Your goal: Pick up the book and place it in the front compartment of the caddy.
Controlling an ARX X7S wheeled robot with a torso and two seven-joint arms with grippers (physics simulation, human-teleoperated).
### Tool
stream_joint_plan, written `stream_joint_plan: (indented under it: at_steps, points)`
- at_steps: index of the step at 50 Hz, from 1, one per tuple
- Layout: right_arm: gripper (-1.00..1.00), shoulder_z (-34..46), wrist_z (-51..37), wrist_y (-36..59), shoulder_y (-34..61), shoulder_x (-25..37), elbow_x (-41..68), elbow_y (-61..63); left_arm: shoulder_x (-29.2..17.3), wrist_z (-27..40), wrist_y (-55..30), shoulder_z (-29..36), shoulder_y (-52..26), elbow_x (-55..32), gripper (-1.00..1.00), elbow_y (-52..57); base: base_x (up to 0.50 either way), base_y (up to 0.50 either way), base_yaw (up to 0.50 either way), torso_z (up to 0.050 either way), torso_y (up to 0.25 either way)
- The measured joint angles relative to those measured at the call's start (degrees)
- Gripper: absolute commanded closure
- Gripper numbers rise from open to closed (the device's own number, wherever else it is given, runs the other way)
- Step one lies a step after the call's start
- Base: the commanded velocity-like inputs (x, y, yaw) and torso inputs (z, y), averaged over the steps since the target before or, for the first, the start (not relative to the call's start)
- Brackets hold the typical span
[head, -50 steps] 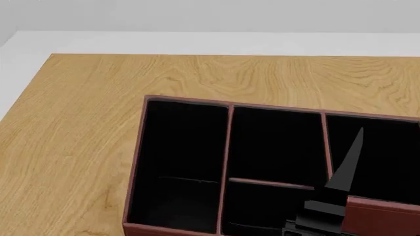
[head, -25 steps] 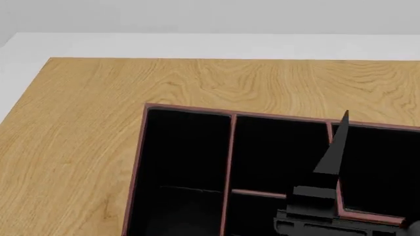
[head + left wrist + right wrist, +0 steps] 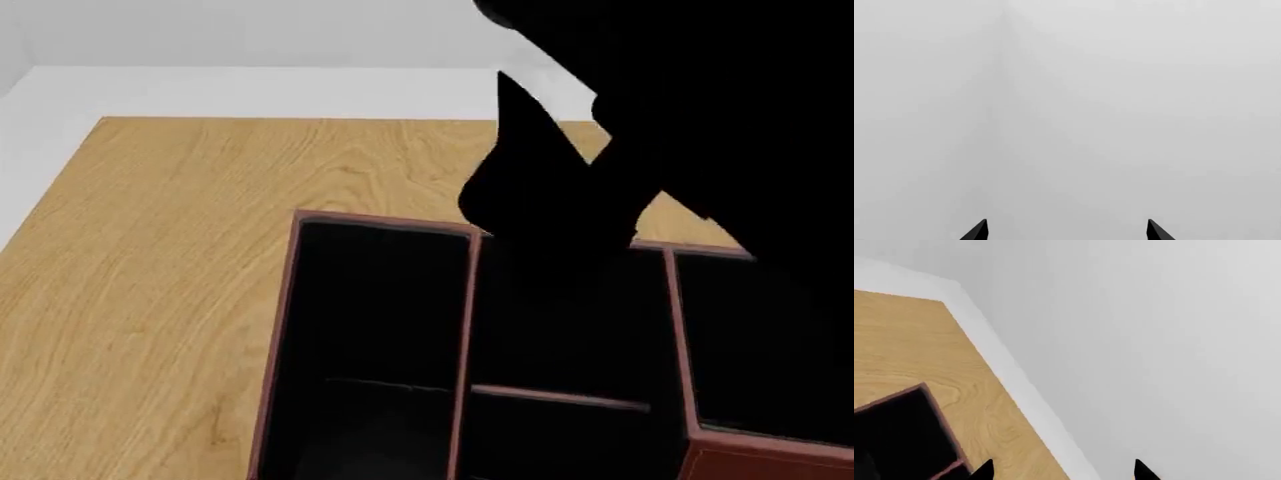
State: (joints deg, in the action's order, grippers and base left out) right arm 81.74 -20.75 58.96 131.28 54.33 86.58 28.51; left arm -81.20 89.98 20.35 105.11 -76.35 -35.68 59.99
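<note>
Left wrist view – left gripper (image 3: 1066, 231): only two black fingertips (image 3: 977, 231) show, set well apart, so it is spread open with nothing between them; behind is plain pale grey
Head view – caddy (image 3: 283, 330): red-brown box with black interior on the wooden table (image 3: 174, 260), split by red-brown dividers into several cells
Head view – front compartment (image 3: 554, 440): the small cell below the short cross divider, in the middle column, cut by the lower frame edge
Head view – right arm (image 3: 667, 120): a large black mass fills the upper right, over the caddy's far rim; its parts cannot be told apart
Head view – book: cannot be made out
Right wrist view – right gripper (image 3: 1062, 470): two black fingertips (image 3: 983, 471) apart, open, holding nothing
Right wrist view – caddy corner (image 3: 927, 405): sits on the table near its pale edge
</note>
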Motion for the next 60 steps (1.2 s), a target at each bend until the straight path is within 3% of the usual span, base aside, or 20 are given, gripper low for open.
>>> stream_joint_plan:
  at_steps: [12,18,25,32,41,60]
  points:
    - [-1.0,3.9,54.04,17.79,2.47,-16.41,-28.29,-7.63,1.2,0.0,-0.77,-2.64,1.31,-0.99,-1.0,0.0,0.0,0.0,0.0,0.0,0.0]
    - [-1.0,9.11,70.84,20.15,2.75,-21.88,-37.71,-8.77,1.72,0.0,-1.22,-6.0,4.71,-0.86,-1.0,0.0,0.0,0.0,0.0,0.0,0.0]
    - [-1.0,13.73,84.12,20.68,2.97,-25.0,-45.57,-7.49,2.56,-0.01,-1.91,-11.41,10.82,-0.14,-1.0,0.0,0.0,0.0,0.0,0.0,0.0]
    - [-1.0,16.24,91.31,21.28,1.95,-26.3,-49.88,-5.16,2.96,-0.02,-2.09,-16.52,17.18,0.95,-1.0,0.0,0.0,0.0,0.0,0.0,0.0]
    - [-1.0,17.57,94.18,21.81,-1.55,-27.49,-52.25,-3.64,3.53,-0.06,-2.29,-20.01,21.65,1.63,-1.0,-0.01,0.0,0.0,0.0,0.0,0.0]
    - [-1.0,20.69,92.26,20.05,-10.73,-29.93,-55.12,-5.91,2.43,-0.05,-0.98,-19.31,22.45,2.62,-1.0,-0.01,0.0,0.0,0.0,0.0,0.0]
